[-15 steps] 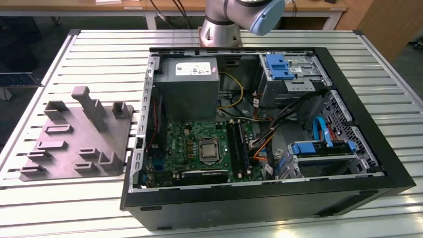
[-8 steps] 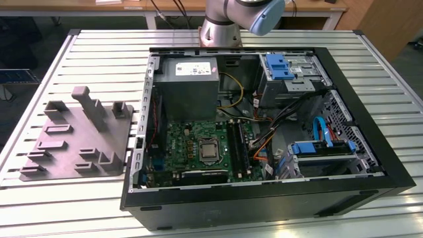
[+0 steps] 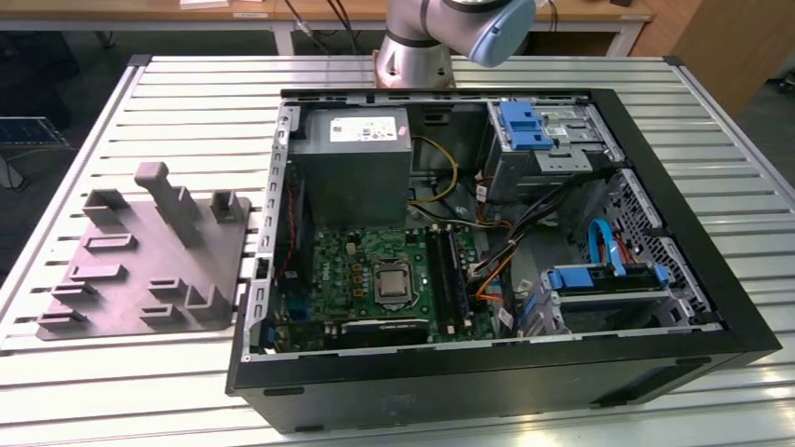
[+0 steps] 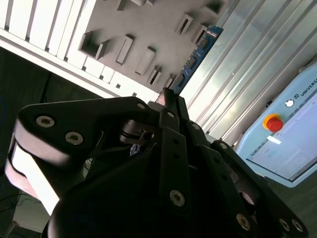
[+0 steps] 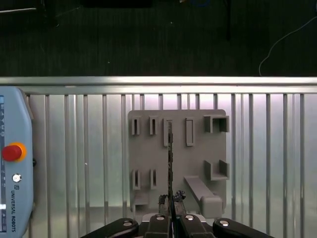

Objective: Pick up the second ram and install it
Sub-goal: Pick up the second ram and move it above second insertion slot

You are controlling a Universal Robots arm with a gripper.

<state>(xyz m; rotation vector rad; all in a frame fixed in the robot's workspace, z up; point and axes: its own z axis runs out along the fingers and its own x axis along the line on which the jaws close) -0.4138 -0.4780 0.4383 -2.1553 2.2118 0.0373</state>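
Note:
My gripper (image 5: 171,199) is shut on the second ram (image 5: 170,158), a thin dark strip seen edge-on that points down toward the grey fixture plate (image 5: 198,148). In the second wrist view the ram (image 4: 199,53) shows as a blue-green strip with black chips, sticking out from the black fingertips (image 4: 167,99) over the plate (image 4: 148,25). In the exterior view the fixture plate (image 3: 149,270) lies on the slatted table at the left of the open computer case (image 3: 497,372). The green motherboard (image 3: 372,279) lies inside it, with long memory slots (image 3: 450,270) beside the processor.
A grey power-supply box (image 3: 357,154) and blue drive cages (image 3: 537,130) fill the back of the case, with loose cables (image 3: 497,251) beside the slots. The arm's base (image 3: 416,56) stands behind the case. A pale teach pendant (image 5: 15,163) lies on the table near the plate.

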